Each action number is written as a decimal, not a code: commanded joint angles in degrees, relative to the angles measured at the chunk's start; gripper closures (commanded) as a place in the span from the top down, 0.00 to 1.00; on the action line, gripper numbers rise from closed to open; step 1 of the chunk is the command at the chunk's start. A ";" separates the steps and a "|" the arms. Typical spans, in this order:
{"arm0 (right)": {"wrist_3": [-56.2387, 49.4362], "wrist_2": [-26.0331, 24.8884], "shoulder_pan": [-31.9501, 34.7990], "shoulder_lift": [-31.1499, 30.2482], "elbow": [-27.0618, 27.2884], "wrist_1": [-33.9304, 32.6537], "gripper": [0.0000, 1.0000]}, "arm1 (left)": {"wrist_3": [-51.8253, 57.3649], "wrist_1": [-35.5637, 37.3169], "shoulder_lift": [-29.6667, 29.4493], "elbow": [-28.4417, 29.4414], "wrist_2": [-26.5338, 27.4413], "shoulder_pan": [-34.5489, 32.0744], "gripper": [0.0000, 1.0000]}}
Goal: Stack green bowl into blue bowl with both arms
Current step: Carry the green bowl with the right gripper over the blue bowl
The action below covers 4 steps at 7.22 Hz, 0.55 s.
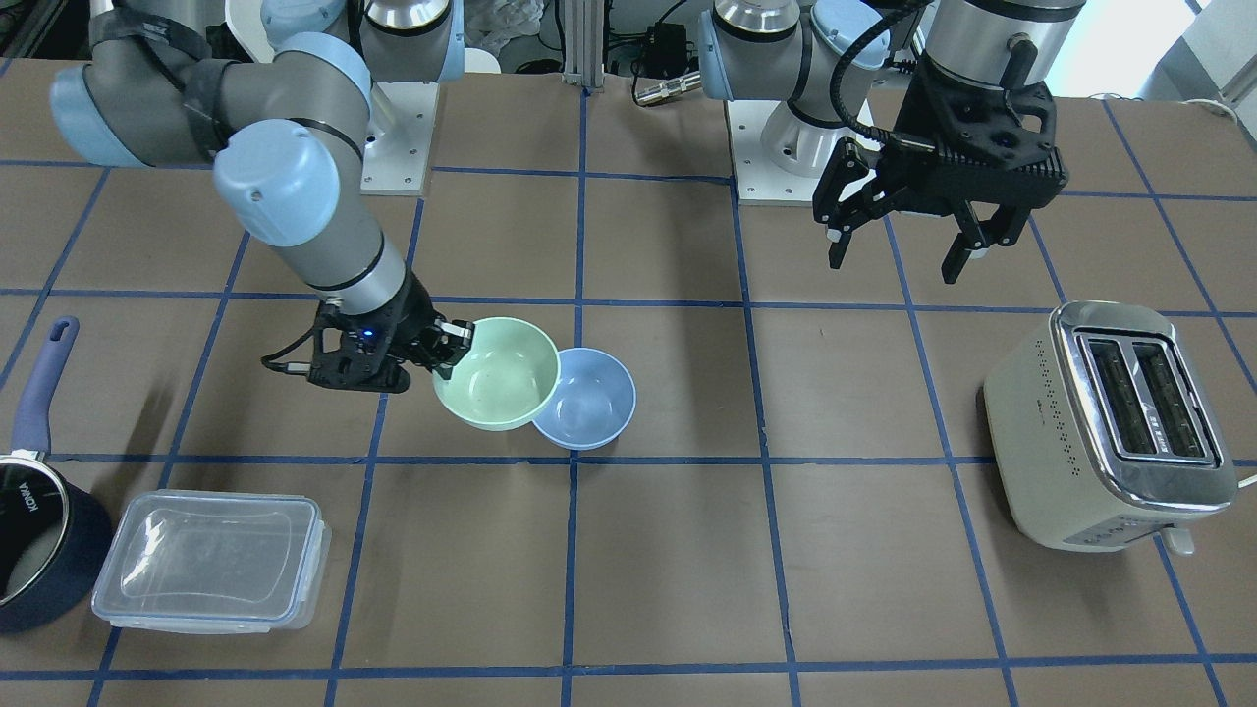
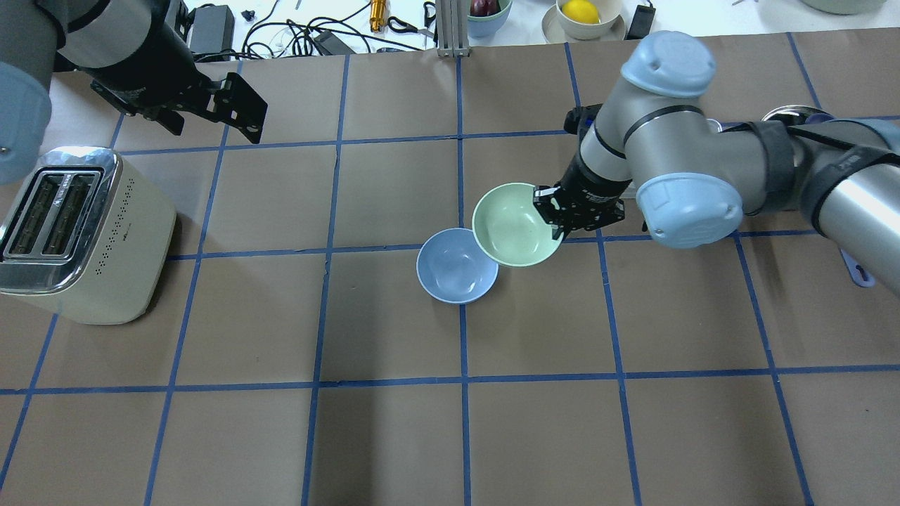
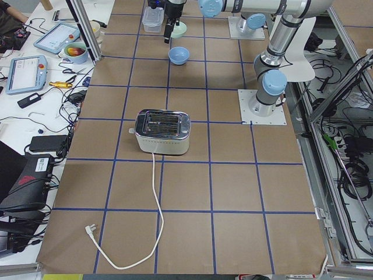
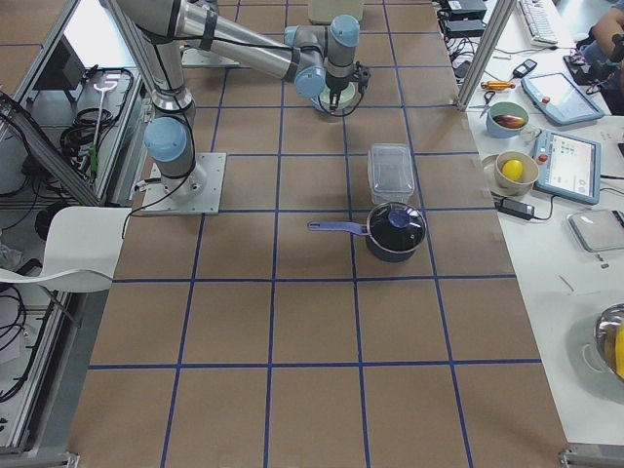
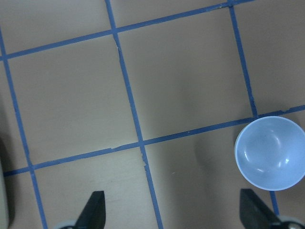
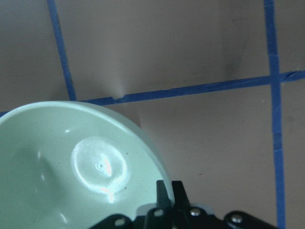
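Mint-green plastic, glossy: the green bowl (image 1: 496, 373) is pinched at its rim by the right gripper (image 1: 454, 346), which is clamped tight across the wall on the side away from the blue bowl (image 1: 589, 401). The green bowl is mouth up. Its free edge overlaps the blue bowl's rim in both the front and overhead views, so it sits above that rim and is not nested inside. Whether the two rims touch, I cannot tell. The blue bowl stands upright on the brown paper table (image 1: 687, 550), close to a crossing of blue tape lines. The left gripper (image 1: 896, 265) hangs above the table with jaws spread wide and holding nothing, well apart from both bowls. Its wrist view catches the blue bowl at lower right. A cream-and-chrome toaster (image 1: 1110, 422) sits on the robot's left. On the robot's right, a dark navy saucepan (image 1: 39, 530) stands just beside a clear lidded container (image 1: 211, 560).
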 commanded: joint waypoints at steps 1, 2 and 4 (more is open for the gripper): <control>3.43 1.77 5.40 3.83 -1.56 -1.43 0.00 | -0.22 -0.05 0.13 0.01 -0.08 -0.07 1.00; 3.35 1.95 6.46 5.33 -1.82 -2.39 0.00 | -0.22 -0.04 0.13 -0.08 -0.17 -0.07 1.00; 3.08 0.99 6.73 7.54 -1.48 -3.98 0.08 | -0.39 -0.04 0.13 -0.16 -0.17 -0.16 1.00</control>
